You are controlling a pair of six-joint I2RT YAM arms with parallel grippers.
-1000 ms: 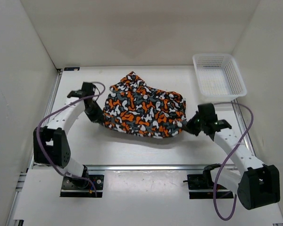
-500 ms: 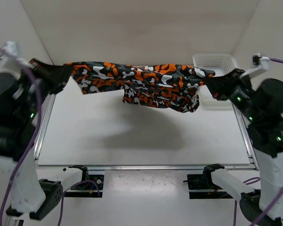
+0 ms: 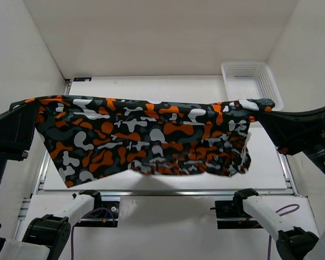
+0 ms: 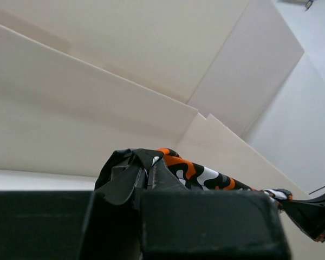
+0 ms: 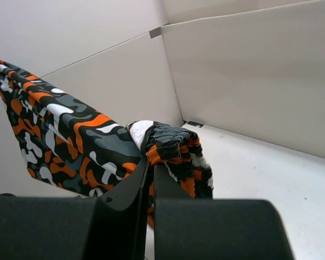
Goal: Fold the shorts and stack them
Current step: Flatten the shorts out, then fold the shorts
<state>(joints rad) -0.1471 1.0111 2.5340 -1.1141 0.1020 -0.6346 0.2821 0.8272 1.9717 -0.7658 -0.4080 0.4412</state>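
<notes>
The shorts (image 3: 146, 138), printed in orange, black, grey and white blotches, hang stretched wide in the air between my two grippers, high above the table and close to the top camera. My left gripper (image 3: 28, 111) is shut on their left corner, which shows in the left wrist view (image 4: 151, 160). My right gripper (image 3: 265, 111) is shut on their right corner, bunched over the fingertips in the right wrist view (image 5: 168, 146). The lower edge of the cloth hangs free and sits slightly lowest at the left.
A white mesh basket (image 3: 251, 84) stands at the table's back right corner. The white table (image 3: 151, 89) shows behind the cloth, with enclosure walls on three sides. The arm bases (image 3: 92, 208) sit at the near edge.
Both grippers took the shorts from the table and lifted them. Since half a second ago they have risen further and nearer the camera, and the cloth has spread out wider.
</notes>
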